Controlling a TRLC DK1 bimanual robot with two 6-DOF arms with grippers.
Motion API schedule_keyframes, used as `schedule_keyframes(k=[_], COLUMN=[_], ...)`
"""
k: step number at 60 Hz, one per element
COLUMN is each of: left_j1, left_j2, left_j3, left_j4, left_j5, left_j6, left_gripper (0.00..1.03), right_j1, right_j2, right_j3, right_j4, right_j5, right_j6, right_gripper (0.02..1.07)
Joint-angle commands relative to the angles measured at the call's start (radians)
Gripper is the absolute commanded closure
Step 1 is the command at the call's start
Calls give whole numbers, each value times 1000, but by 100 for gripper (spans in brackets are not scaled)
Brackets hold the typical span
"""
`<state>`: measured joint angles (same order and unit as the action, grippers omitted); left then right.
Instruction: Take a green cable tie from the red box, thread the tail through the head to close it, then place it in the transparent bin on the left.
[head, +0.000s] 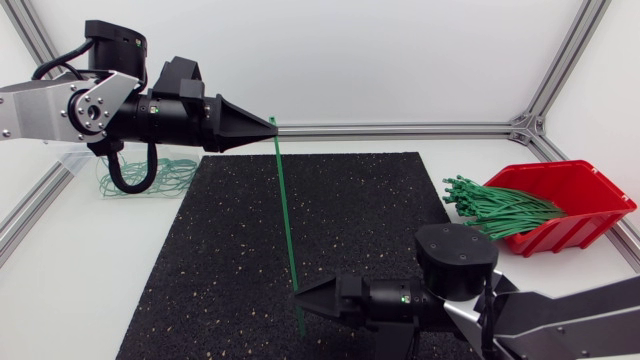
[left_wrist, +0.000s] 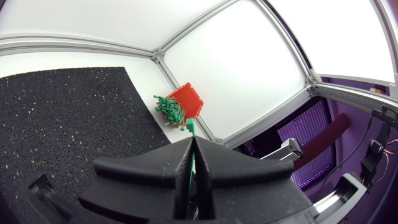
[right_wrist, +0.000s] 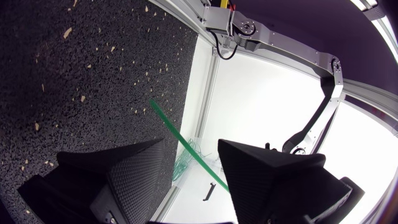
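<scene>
One green cable tie (head: 287, 215) stands nearly upright over the middle of the black mat (head: 200, 270). Its top is pinched in the closed left gripper (head: 268, 126) at eleven o'clock, and its lower part passes between the wide-open fingers of the right gripper (head: 300, 297) at six. The red box (head: 585, 190) of ties sits at three o'clock by the worktop (head: 450, 160) edge.

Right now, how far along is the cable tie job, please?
Done: one green cable tie is out of the red box, pinched at one end by the left gripper. In hand: it runs straight between the right gripper's open fingers. Left: threading, binning.
</scene>
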<state>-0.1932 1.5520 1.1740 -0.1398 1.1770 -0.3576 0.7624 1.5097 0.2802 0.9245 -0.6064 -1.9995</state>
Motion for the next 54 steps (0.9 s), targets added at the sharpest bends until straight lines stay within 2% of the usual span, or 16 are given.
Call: schedule_keyframes(k=[1, 4, 6, 9, 11, 14, 36, 41, 44, 48, 52, 53, 54], left_j1=[-6, -6, -6, -6, -6, -8, -5, -2, -5, -6, -9, -9, -8], left_j2=[22, 23, 25, 26, 28, 28, 28, 28, 28, 22, 13, 10, 6], left_j3=[33, 33, 33, 33, 35, 35, 39, 36, 27, 18, 4, 1, 0], left_j4=[-4, -6, -6, -6, -6, -6, -6, -6, -6, -4, -6, -6, -7], left_j5=[1, 1, -2, -4, -5, -8, -14, -14, -19, -19, -25, -25, -25], left_j6=[20, 20, 20, 19, 19, 19, 20, 22, 32, 35, 43, 45, 45], left_gripper=[100, 100, 100, 100, 100, 100, 100, 100, 100, 100, 100, 100, 100], right_j1=[-8, -6, -5, -3, -2, 2, 0, 6, 14, 78, 109, 124, 129], right_j2=[12, 6, -3, -11, -13, -13, -28, -28, -22, -20, -37, -65, -121], right_j3=[5, 1, -4, -6, -10, -10, -22, -30, -22, 14, 28, 43, 65], right_j4=[20, 20, 20, 19, 19, 20, 19, 13, 5, -13, -15, -30, -124], right_j5=[-12, -16, -24, -30, -33, -33, -32, -7, 39, 157, 197, 217, 212], right_j6=[-31, -35, -42, -48, -61, -61, -62, -64, -59, 127, 263, 352, 444], right_gripper=[43, 48, 58, 66, 78, 84, 89, 101, 101, 101, 101, 101, 101])
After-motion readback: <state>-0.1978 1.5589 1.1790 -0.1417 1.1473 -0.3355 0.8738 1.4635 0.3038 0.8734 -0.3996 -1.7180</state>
